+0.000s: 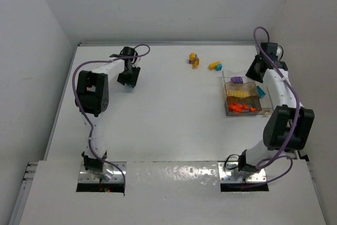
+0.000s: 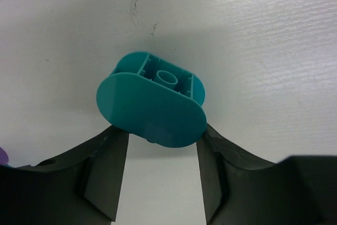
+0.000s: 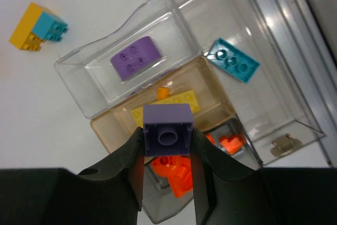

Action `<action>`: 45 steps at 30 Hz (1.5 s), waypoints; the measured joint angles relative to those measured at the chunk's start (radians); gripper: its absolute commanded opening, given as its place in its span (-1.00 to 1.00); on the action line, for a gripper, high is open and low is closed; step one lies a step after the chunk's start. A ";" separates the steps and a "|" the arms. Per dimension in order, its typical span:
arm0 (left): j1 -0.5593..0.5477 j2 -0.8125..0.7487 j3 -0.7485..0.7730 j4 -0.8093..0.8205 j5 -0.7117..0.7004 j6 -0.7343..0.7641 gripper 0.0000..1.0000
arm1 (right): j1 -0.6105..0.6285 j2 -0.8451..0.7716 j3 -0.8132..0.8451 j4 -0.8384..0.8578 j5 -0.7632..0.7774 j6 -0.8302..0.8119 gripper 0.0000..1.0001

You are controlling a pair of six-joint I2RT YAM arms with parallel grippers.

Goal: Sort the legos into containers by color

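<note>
Placement step. Right claw [image 3: 167,154] grips a small purple plastic brick [image 3: 167,129] above the clear divided plastic box [image 3: 73,80]; next, align over its purple compartment [image 3: 105,85], release. Left claw [image 2: 158,148] grips a teal rounded plastic brick [image 2: 151,106].

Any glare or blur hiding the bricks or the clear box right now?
Top external: glare only on the glossy near strip. Left wrist: teal oval brick sharp, soft shadow behind it. Right wrist: highlights streak the walls of the clear plastic box; purple square brick reads clearly.
</note>
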 measured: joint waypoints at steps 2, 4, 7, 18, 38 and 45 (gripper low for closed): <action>0.000 -0.003 -0.001 0.000 0.001 0.007 -0.23 | 0.000 0.027 0.007 0.018 -0.034 0.004 -1.00; 0.000 -0.004 -0.004 0.002 0.005 0.008 -0.30 | 0.000 0.078 0.037 0.033 -0.058 0.024 -1.00; 0.000 -0.008 -0.010 0.005 0.009 0.008 -0.44 | 0.002 0.183 0.105 0.066 -0.078 0.060 -1.00; 0.000 -0.018 -0.017 0.003 0.017 0.009 -0.70 | 0.002 0.386 0.218 0.082 -0.054 0.106 -0.98; 0.000 -0.022 -0.016 -0.029 0.017 0.010 -0.20 | 0.002 0.411 0.216 0.073 0.021 0.164 -0.42; 0.000 -0.022 -0.013 -0.041 0.018 0.010 -0.19 | 0.002 0.411 0.244 0.056 0.039 0.166 0.03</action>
